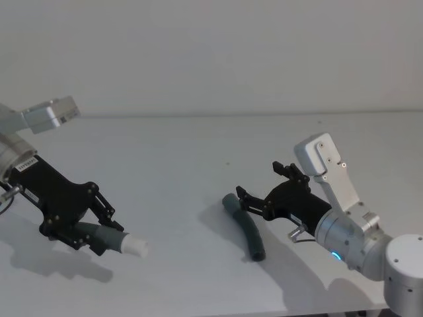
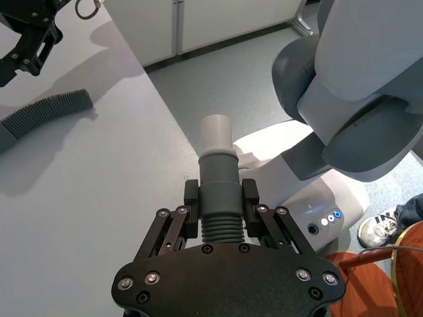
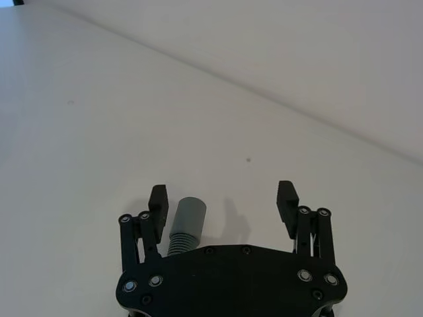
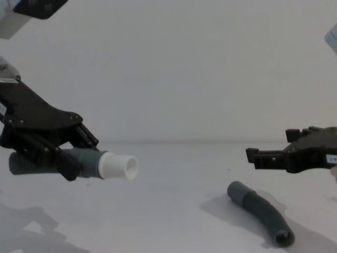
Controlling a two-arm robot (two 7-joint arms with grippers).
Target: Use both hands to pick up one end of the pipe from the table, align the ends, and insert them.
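Lying near the desk's (image 1: 178, 152) front edge, the cuffed pipe piece (image 1: 246, 228) is overhung by the right gripper's (image 1: 259, 179) spread jaws. The white-tipped piece (image 1: 115, 241) is held clamped in the left gripper's (image 1: 112, 228) jaws, off the desk.

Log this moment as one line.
left gripper: shut on white-tipped hose piece, off the table | right gripper: open, above grey-cuffed hose piece lying on table | insertion: not done

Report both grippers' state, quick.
Left gripper: jaws shut on the white-tipped pipe piece, held off the table.
Right gripper: jaws open, empty, above the other pipe piece lying on the table.
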